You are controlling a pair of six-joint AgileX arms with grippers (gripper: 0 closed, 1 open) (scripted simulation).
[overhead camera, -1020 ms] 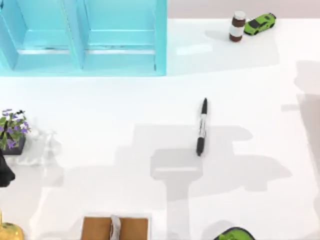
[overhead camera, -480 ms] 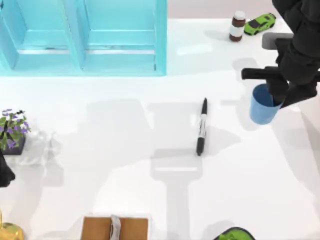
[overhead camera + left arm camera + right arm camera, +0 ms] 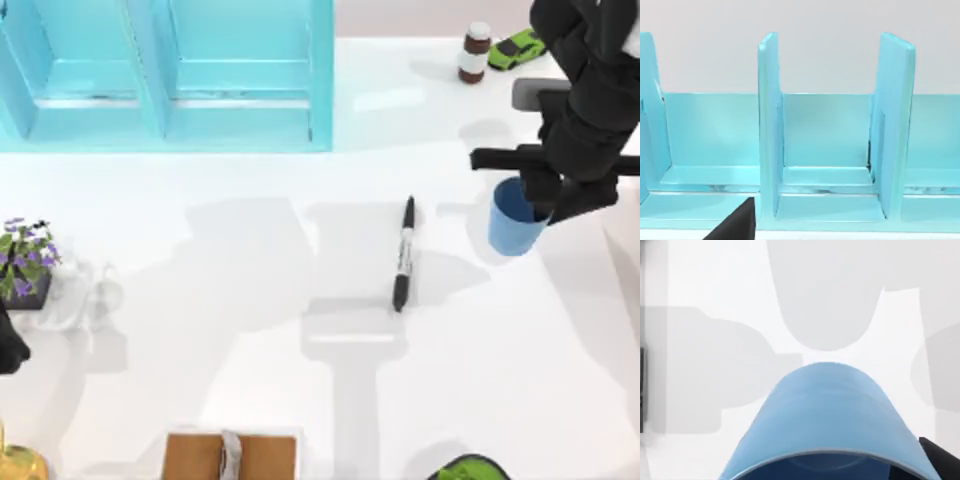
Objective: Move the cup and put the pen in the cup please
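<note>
The blue cup [image 3: 512, 230] hangs tilted at the right side of the table, with my right gripper [image 3: 545, 195] shut on its rim. In the right wrist view the cup [image 3: 825, 415] is close up, with a dark fingertip [image 3: 942, 456] at its edge. The pen [image 3: 403, 255], black with a grey-white band, lies flat on the white table [image 3: 250, 350] to the left of the cup, pointing front to back. A black part of my left arm [image 3: 8, 345] stays at the far left edge.
A turquoise shelf unit [image 3: 170, 75] fills the back left. A brown-and-white bottle [image 3: 474, 52] and a green toy car [image 3: 520, 47] stand at the back right. A potted plant [image 3: 25, 262] is at the left, a brown box [image 3: 230, 455] at the front.
My right arm came into view from the right carrying the cup, then shifted a little left toward the pen. The pen and left arm have not moved.
</note>
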